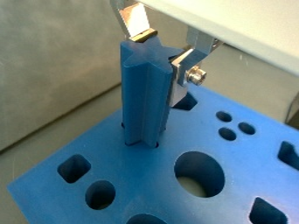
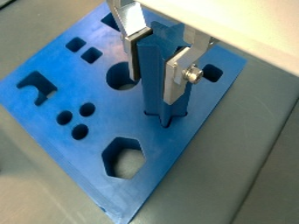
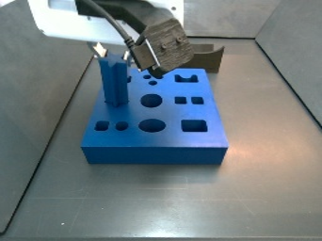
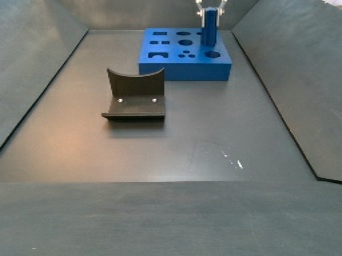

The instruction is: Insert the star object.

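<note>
The star object [image 1: 142,96], a tall slim blue ridged peg, stands upright with its foot in a star-shaped hole of the flat blue block [image 1: 128,175]. It also shows in the other wrist view [image 2: 158,79] and in both side views [image 3: 113,83] [image 4: 210,38]. My gripper [image 1: 160,59] is at the peg's upper end, with one silver finger on each side of it and the silver pads against its ridges. It appears shut on the peg [image 2: 156,66]. In a side view the gripper [image 3: 113,58] hangs over the block's left rear corner.
The block [image 3: 157,146] has several other shaped holes: round, square, hexagonal and slotted. The dark fixture [image 4: 134,95] stands on the floor apart from the block [image 4: 187,68]. Grey walls enclose the floor on the sides.
</note>
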Motion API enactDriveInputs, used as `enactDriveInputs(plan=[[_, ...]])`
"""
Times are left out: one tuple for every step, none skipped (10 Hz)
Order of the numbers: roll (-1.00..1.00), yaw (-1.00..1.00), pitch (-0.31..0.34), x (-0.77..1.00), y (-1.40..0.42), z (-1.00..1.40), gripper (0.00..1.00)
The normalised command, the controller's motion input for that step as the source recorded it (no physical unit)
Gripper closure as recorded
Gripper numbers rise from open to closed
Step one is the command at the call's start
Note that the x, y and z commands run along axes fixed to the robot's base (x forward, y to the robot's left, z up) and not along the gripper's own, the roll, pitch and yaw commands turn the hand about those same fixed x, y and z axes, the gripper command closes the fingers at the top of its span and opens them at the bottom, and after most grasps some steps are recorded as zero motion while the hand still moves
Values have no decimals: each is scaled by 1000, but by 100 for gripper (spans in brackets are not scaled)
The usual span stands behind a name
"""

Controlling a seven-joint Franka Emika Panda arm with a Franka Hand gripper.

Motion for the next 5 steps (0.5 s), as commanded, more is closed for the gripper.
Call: enactDriveInputs(plan=[[-263,-137,-159,0,211,-591,100],[-43,-103,-181,-100,157,-869,100],[-93,-40,-131,-171,151,-906,100],[-84,-34,-114,-203,169,-949,100],[-3,-43,-133,-180,94,-1000,100]])
